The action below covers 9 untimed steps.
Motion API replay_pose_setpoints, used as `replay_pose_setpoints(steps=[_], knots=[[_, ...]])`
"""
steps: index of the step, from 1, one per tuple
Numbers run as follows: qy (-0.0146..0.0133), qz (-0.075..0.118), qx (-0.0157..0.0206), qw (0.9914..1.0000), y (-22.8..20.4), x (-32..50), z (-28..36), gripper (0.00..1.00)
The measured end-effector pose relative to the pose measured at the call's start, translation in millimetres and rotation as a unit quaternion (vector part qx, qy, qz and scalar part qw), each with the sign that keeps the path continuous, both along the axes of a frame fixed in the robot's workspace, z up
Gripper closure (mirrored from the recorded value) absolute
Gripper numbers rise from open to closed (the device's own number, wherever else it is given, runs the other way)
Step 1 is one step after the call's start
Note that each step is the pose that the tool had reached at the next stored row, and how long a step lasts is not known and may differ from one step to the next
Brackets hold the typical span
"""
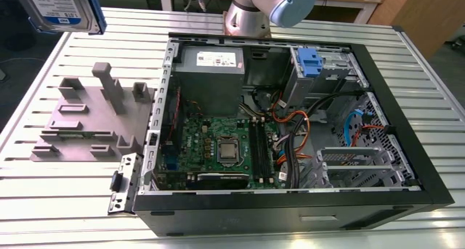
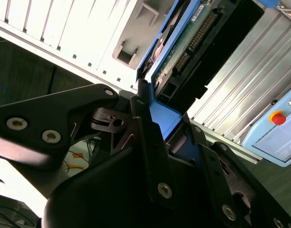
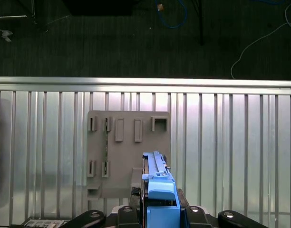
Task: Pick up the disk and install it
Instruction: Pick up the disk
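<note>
The disk (image 1: 62,9) hangs high over the table's far corner at the exterior view's left, its white-and-blue label facing the camera and a blue rail along its side. In the first wrist view I see the disk (image 3: 157,187) edge-on above the grey fixture plate (image 3: 129,156). My gripper (image 3: 157,211) is shut on it, black fingers pressed against the blue rails. The second wrist view shows the disk's green circuit board (image 2: 183,50) and blue rail held between my gripper's (image 2: 167,130) black fingers (image 2: 148,142).
An open computer case (image 1: 407,113) lies on the slatted metal table (image 1: 65,205), with a grey power supply (image 1: 210,80), a motherboard (image 1: 225,151) and a blue clip (image 1: 309,61) inside. The grey fixture plate (image 1: 80,123) sits beside it. The arm's base (image 1: 251,14) stands behind the case.
</note>
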<state>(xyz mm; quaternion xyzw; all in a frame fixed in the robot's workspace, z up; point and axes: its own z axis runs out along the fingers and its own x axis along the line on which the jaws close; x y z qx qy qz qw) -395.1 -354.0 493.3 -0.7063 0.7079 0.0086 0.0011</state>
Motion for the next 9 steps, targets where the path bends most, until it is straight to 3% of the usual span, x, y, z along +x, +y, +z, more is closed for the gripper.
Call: replay_pose_setpoints(steps=[9], knots=[[0.0001,0.000,0.0000,1.00000,0.0,1.9,0.1,0.64]])
